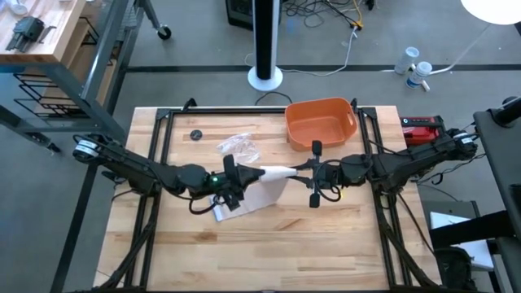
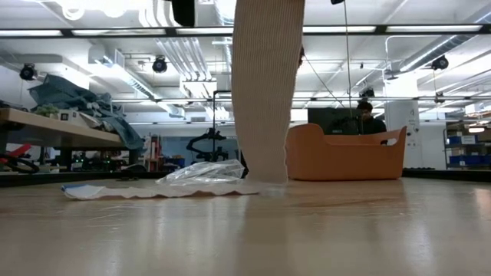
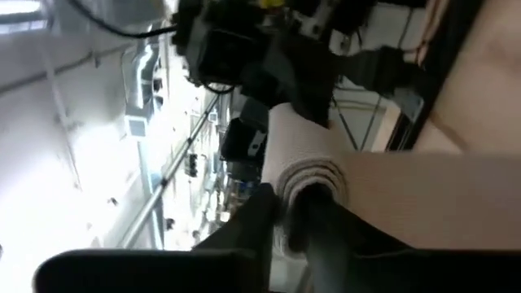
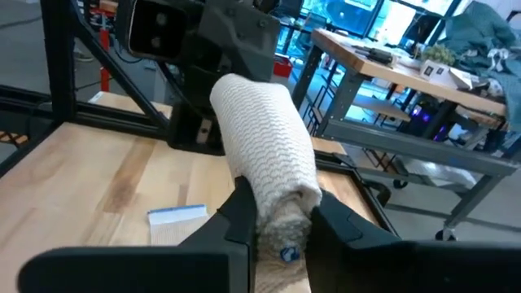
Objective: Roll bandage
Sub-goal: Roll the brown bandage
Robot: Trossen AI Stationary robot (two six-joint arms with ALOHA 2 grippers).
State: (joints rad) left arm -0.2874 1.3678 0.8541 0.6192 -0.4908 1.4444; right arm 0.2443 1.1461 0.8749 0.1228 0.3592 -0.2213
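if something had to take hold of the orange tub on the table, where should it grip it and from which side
Probably the rim of the orange tub, reached from above. It stands upright and open-topped, with thin walls that jaws could straddle, and cut-out handles at its ends. The wall toward the table's middle looks closest to the right gripper.

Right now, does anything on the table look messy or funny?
Yes. A crumpled clear wrapper lies loose beside the orange tub. The bandage is held up between the left gripper and right gripper, with its loose tail hanging down to the table.
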